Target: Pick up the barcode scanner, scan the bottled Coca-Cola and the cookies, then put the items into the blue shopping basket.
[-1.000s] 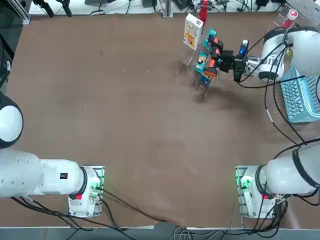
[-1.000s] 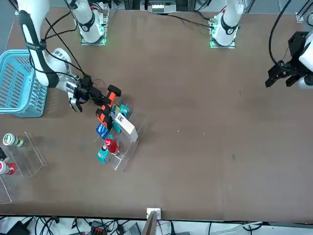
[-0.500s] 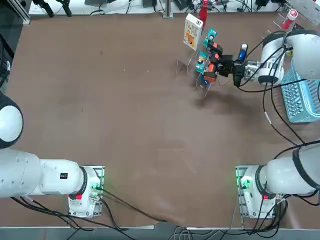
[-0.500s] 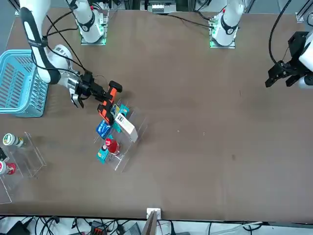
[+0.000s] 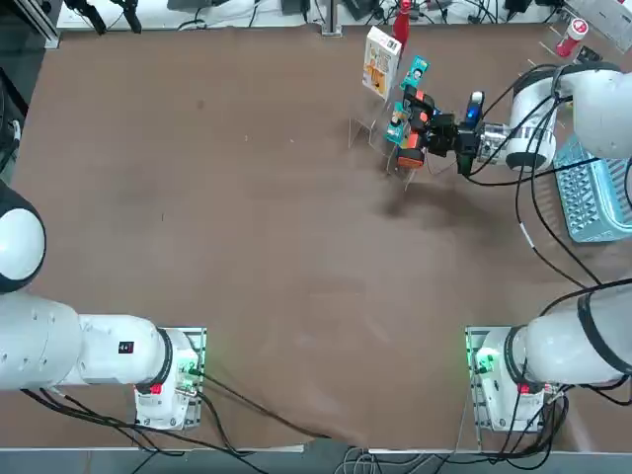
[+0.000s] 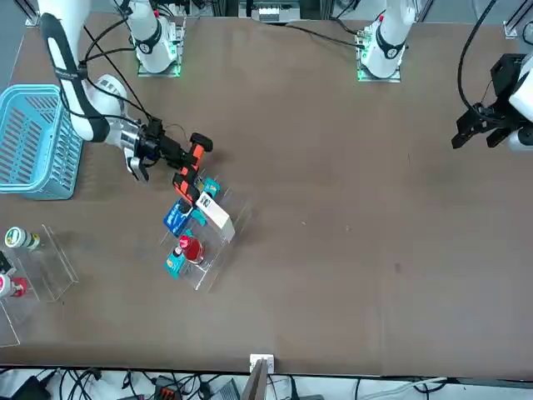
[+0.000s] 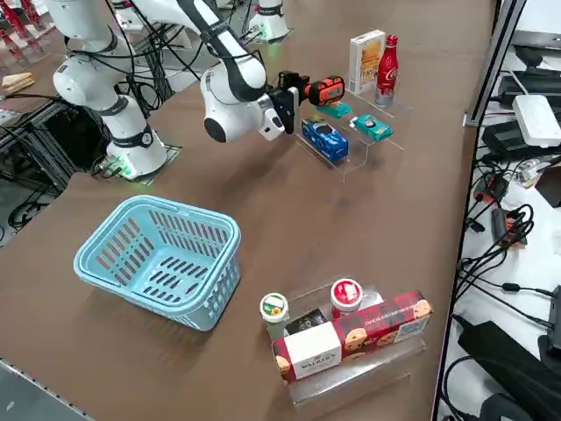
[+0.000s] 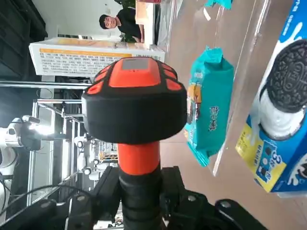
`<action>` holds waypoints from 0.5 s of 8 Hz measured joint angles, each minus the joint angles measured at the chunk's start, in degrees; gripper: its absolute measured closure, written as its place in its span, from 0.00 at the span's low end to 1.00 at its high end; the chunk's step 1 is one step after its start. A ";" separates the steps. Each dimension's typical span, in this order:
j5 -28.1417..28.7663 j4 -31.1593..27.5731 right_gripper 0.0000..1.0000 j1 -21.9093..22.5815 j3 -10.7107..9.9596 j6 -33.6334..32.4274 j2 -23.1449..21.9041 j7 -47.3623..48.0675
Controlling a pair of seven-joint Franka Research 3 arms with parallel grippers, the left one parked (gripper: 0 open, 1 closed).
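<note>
Top view first: compared with a second ago, my right claw (image 5: pixel 429 134) has shifted a bit toward the tabletop's (image 5: pixel 257 237) left edge, and the head of the barcode scanner (image 5: pixel 412 148) sits closer to the bases' edge. The cookies (image 5: pixel 380 64) and the bottled Coca-Cola (image 5: pixel 402 22) haven't budged, up by the far edge. Loads of bare tabletop between them and the left edge. The blue shopping basket (image 5: pixel 594 197) is over by the right edge.

Front view: same nudge, scanner now a touch nearer the bases' edge, over the clear tray (image 6: pixel 218 260). Basket's in the same spot.

Right side view: scanner's up beside the cookies, with the Coke standing just past the carton. There's a bare strip of tabletop between the basket and the other clear tray, the one with the red box (image 7: pixel 372 336).

Wrist view: claw's closed round the scanner's grip, so I've got it. A teal packet (image 8: pixel 209 105) and blue packet (image 8: pixel 283 110) lie near it.
</note>
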 joint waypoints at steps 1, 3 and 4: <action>-0.67 0.22 0.56 -0.10 -0.30 0.01 -0.56 0.42; -10.59 2.54 0.56 -1.56 -1.60 0.27 -2.80 7.94; -18.98 4.80 0.56 -3.52 -2.03 0.47 -4.63 13.55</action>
